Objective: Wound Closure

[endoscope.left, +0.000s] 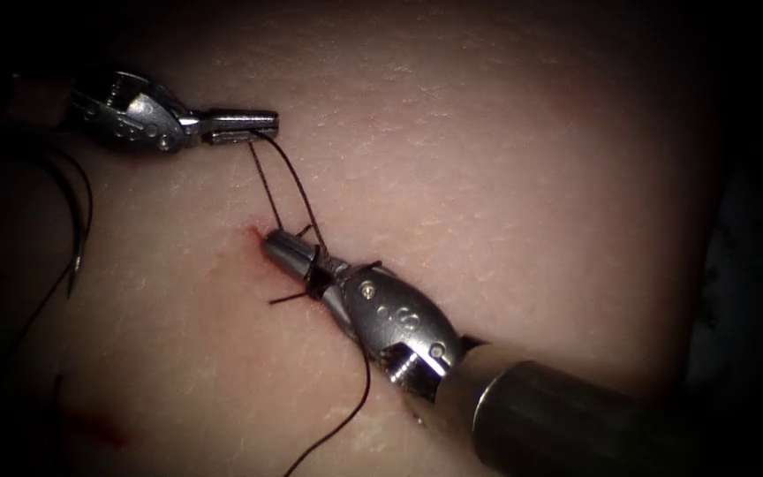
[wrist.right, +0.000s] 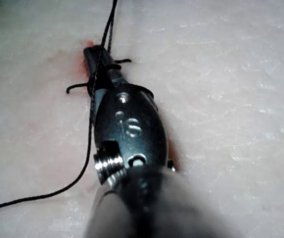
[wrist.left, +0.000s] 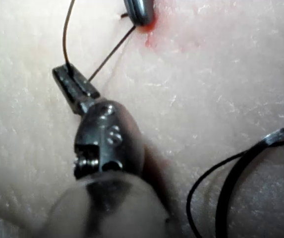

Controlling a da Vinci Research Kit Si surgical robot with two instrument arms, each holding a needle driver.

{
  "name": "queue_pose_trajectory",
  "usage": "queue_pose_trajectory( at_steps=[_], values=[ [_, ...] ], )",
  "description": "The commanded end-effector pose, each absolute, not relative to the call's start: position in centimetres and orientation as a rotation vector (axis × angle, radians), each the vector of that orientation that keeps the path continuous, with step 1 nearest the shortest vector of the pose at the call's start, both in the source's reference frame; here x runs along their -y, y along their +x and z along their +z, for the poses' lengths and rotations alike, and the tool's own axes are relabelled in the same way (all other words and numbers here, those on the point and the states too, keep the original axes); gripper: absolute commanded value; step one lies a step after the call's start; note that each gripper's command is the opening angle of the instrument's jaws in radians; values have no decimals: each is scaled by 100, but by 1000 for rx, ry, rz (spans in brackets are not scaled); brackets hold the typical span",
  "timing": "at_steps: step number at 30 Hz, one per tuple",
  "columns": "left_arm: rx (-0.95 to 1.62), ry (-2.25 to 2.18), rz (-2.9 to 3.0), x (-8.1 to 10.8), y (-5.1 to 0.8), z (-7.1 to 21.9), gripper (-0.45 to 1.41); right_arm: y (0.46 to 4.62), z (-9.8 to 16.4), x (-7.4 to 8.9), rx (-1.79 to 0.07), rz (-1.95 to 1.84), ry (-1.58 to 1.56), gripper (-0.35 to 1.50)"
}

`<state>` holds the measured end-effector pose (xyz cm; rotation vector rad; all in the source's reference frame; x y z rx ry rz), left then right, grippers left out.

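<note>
Stitches sit on the cut, and thread runs between the two tools.

Far to the left, the curved needle [endoscope.left: 75,225] lies loose on the tissue [endoscope.left: 505,159], not poked in and well apart from both tools. The left tool [endoscope.left: 253,125] has its jaws closed flat on the thread [endoscope.left: 289,181], which drops in two lines to the cut [endoscope.left: 306,278]. There, dark stitches [endoscope.left: 315,287] already cross the cut, with short thread ends sticking out and a little red fluid [endoscope.left: 253,237] beside it. The right tool [endoscope.left: 289,250] lies over these stitches, thread wrapped round its jaws; I cannot tell whether they are open. I think the closing is partly done.
</note>
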<state>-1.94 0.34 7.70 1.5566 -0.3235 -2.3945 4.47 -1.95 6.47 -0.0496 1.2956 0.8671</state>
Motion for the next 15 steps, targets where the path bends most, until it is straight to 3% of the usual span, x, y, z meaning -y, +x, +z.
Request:
queue_pose_trajectory(
  at_steps=[1,15],
  values=[
    [324,1553,-2406,-36,-200,781,-45,458,650,212,-1289,859,-42,-35],
    [407,1544,-2484,-101,-198,754,-45,469,622,252,-1273,829,-34,-35]
  ],
)
